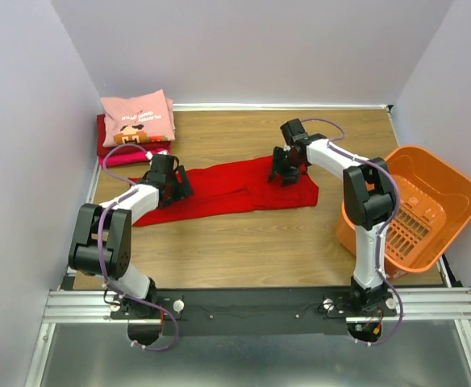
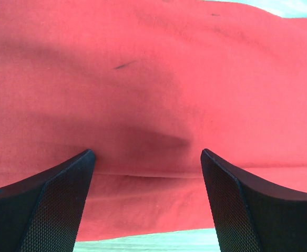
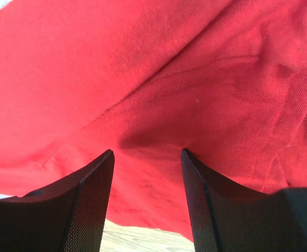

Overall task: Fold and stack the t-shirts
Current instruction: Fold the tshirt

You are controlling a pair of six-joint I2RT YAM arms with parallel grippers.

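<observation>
A bright red t-shirt lies stretched in a long band across the middle of the wooden table. My left gripper rests on its left end, jaws open, fingertips pressed down on the red t-shirt close to its hem. My right gripper is down on the shirt's right part, also open, with rumpled folds of the red t-shirt between and beyond its fingers. Neither has cloth pinched. At the back left, a folded pink t-shirt with a print tops a stack of dark red and magenta t-shirts.
An orange plastic basket stands tilted at the table's right edge, beside the right arm. Purple-white walls close in the table on the left, back and right. The rail carrying the arm bases runs along the near edge.
</observation>
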